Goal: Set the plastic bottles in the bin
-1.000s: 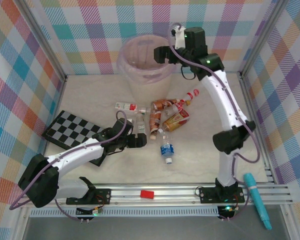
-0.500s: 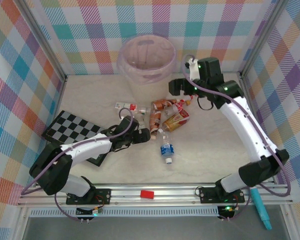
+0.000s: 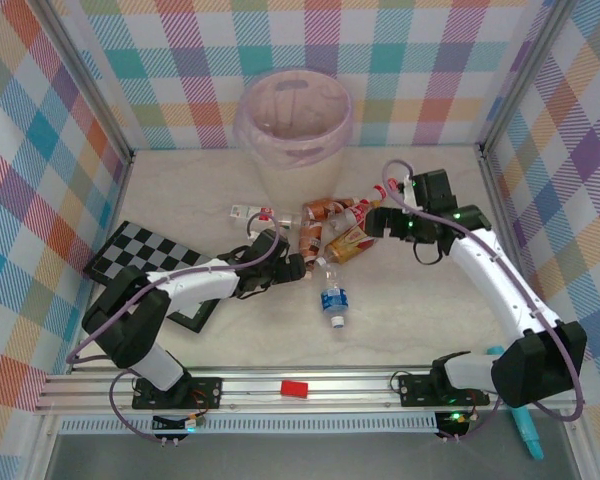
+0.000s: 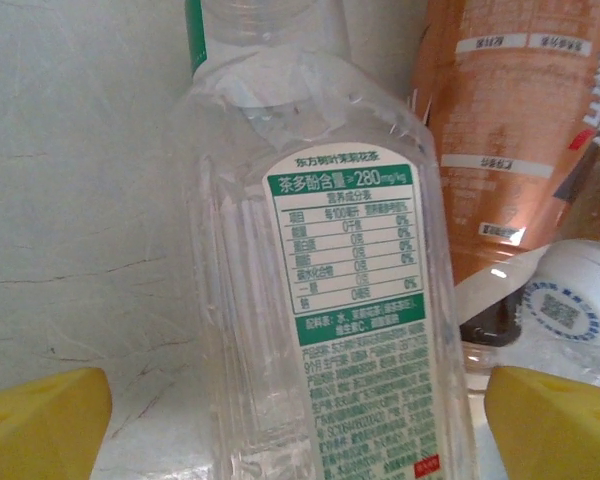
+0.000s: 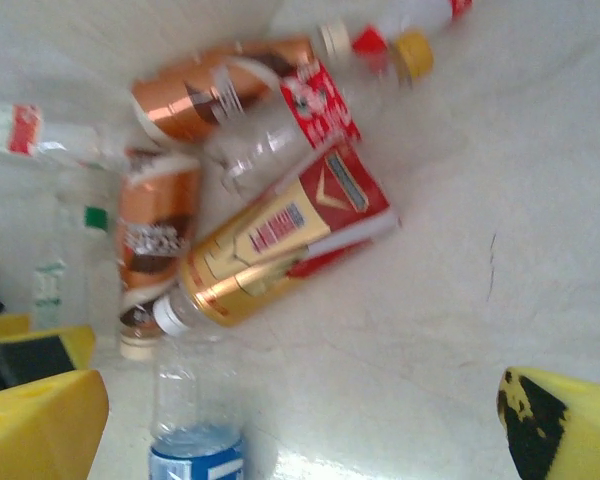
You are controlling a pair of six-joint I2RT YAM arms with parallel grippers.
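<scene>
Since a second ago the right gripper [image 3: 372, 225] is down from over the bin [image 3: 238, 118] to the bottle pile [image 3: 335, 228] on the desk, jaws wide, empty; the left gripper [image 3: 292, 268] has crept in — spread open astride the green-labelled bottle [image 4: 340, 320], not pinching — two pickups pending.

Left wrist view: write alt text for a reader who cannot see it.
A clear bottle with a green-and-white label lies between the open yellow fingertips of the left gripper. An orange-brown bottle and a white cap sit to its right.
</scene>
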